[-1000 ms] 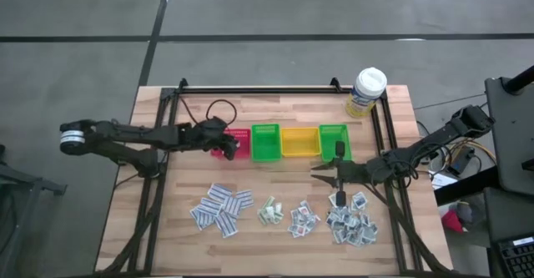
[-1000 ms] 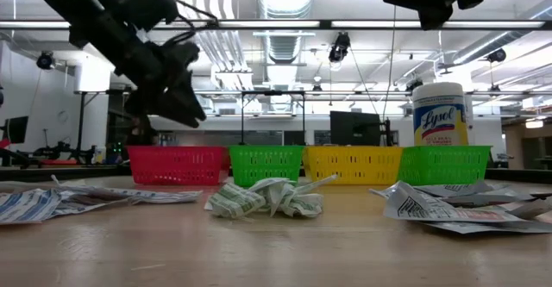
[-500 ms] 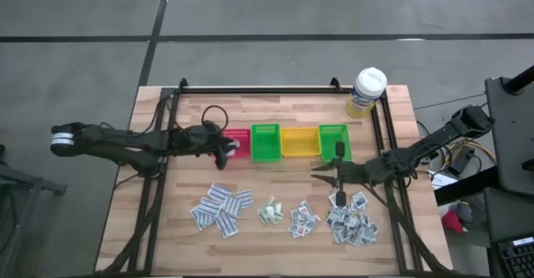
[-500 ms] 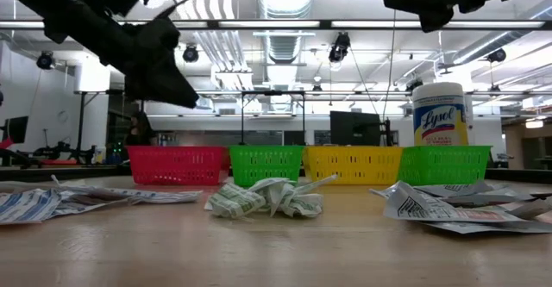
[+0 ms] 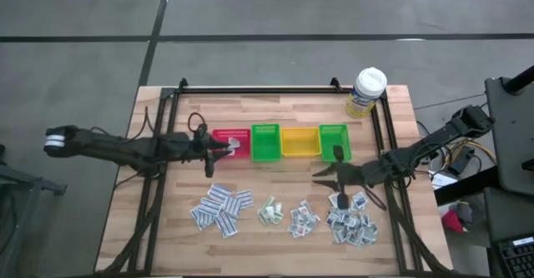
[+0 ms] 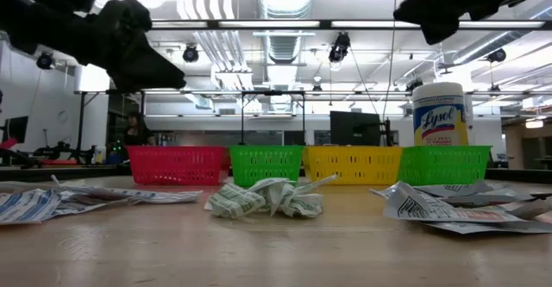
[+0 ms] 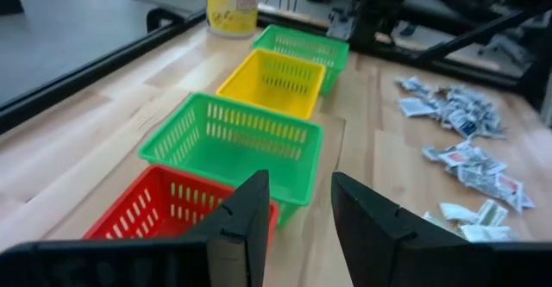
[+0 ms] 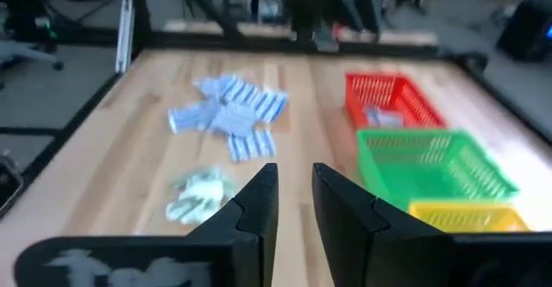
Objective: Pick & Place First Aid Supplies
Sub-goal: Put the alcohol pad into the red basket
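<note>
The first aid packets lie in piles on the near half of the table: blue-striped strips point(image 5: 222, 208), a green-printed bunch point(image 5: 269, 211), and two grey-blue heaps point(image 5: 303, 219) point(image 5: 351, 220). One white packet point(image 5: 236, 144) rests inside the red bin point(image 5: 225, 136). My left gripper point(image 5: 210, 149) hangs open and empty in the air at the red bin's left edge; its wrist view shows bare fingers point(image 7: 250, 222) above that bin point(image 7: 159, 214). My right gripper point(image 5: 320, 176) hovers open by a narrow gap and empty, above the table just near of the right green bin point(image 5: 333, 140).
Red, green point(image 5: 265, 142), yellow point(image 5: 299, 142) and green bins stand in a row across the table's middle. A white-capped bottle with a yellow label point(image 5: 366, 91) stands at the far right corner. Black frame rails point(image 5: 160, 128) run along the left, right and far edges.
My left gripper has stayed near the red bin's left edge and has risen. The right arm has kept nearly still.
</note>
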Action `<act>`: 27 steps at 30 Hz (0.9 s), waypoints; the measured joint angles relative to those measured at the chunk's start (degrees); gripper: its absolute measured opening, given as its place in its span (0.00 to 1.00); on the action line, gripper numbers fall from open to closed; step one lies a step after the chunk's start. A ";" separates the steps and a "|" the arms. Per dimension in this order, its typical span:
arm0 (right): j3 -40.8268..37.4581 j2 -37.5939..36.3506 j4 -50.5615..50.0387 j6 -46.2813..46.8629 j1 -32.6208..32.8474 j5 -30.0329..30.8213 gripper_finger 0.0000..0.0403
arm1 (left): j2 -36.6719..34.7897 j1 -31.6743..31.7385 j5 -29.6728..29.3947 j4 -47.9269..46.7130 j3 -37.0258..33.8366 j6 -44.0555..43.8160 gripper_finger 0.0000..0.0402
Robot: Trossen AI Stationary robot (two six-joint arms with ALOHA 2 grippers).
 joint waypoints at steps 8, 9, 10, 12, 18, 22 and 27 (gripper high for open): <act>8.50 2.19 -22.02 10.09 -0.02 -0.06 0.20 | -5.96 -1.14 0.32 3.76 -5.28 -0.02 0.30; 9.61 2.80 -23.57 10.57 -0.02 -0.58 0.20 | -6.48 -1.27 0.34 3.91 -5.76 -0.02 0.30; 10.81 3.57 -25.23 11.10 -0.02 -1.14 0.20 | -6.88 -1.40 0.35 4.00 -6.14 -0.03 0.30; 13.25 5.48 -28.92 13.07 0.00 -2.29 0.21 | -7.77 -1.52 0.40 4.12 -6.88 -0.03 0.30; 19.70 12.76 -41.92 20.95 0.00 -6.40 0.24 | -9.30 -1.55 0.41 5.05 -7.97 -0.04 0.30; 22.99 17.62 -49.83 24.53 0.00 -9.65 0.26 | -9.59 -1.55 0.41 5.08 -8.00 -0.05 0.30; 24.79 22.29 -53.56 24.48 0.17 -14.07 0.29 | -9.69 -1.55 0.43 5.05 -8.06 -0.09 0.30</act>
